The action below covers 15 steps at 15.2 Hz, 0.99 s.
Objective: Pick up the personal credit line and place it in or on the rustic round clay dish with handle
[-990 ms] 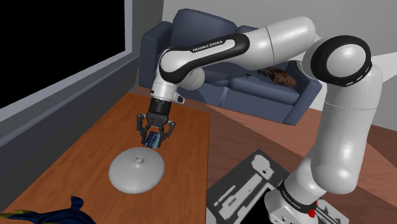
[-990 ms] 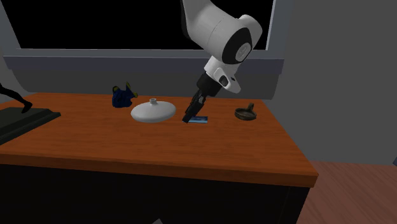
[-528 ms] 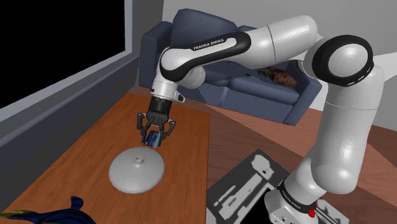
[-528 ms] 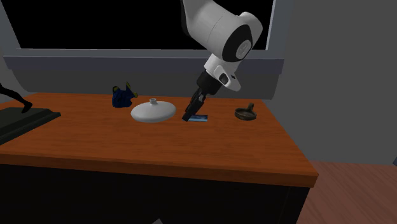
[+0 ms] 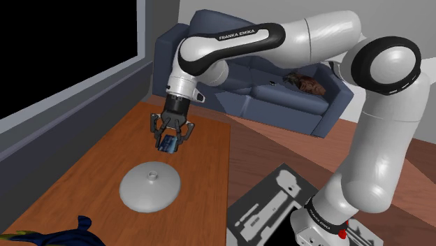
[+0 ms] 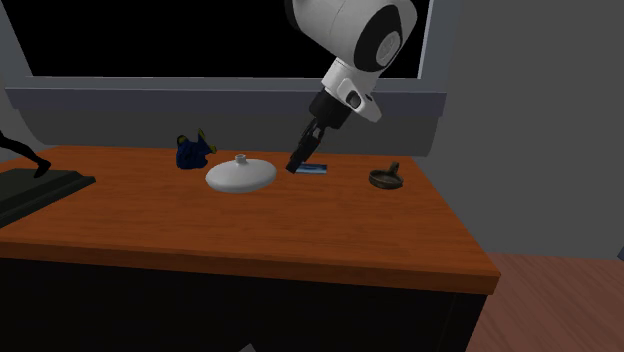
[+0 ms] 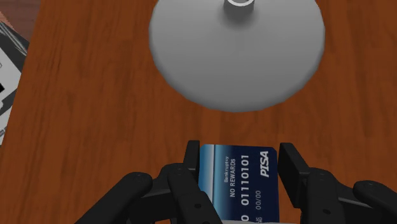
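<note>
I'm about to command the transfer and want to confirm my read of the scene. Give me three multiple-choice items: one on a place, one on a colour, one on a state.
1. In the second exterior view, where does the dark dish with handle stand on the wooden table?
A. To the right of the credit card
B. To the left of the domed grey lid
C. Straight under the credit card

2. What colour is the credit card's face?
A. Red
B. Blue
C. Green

3. What state is the credit card in?
A. Lying loose on the table
B. Resting in the dish
C. Clasped between the fingers

Answers:
1 A: the dish stands nearer the table's right end, with the card between it and the lid.
2 B: the wrist view shows a blue face with white print.
3 C: a black finger presses each long edge, and the card hangs above the wood.
</note>
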Available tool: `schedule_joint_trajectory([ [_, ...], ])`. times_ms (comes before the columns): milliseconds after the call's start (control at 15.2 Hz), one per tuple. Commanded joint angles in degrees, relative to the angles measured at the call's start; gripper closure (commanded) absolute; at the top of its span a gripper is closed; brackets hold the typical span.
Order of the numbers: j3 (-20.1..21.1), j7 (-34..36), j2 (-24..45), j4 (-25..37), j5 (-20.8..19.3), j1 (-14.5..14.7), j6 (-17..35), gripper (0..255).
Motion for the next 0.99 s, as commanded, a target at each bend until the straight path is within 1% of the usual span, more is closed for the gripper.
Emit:
schedule_joint_trajectory([
  [0, 0.07, 0.46, -0.94, 0.35, 0.13, -0.17, -1.2, 255],
  [792, 0.25, 3.63, -4.11, 5.24, 0.23, -0.77, -8.48, 255],
  [924, -0.69, 2.78, -1.98, 8.7, -0.92, -1.77, -10.7, 255],
])
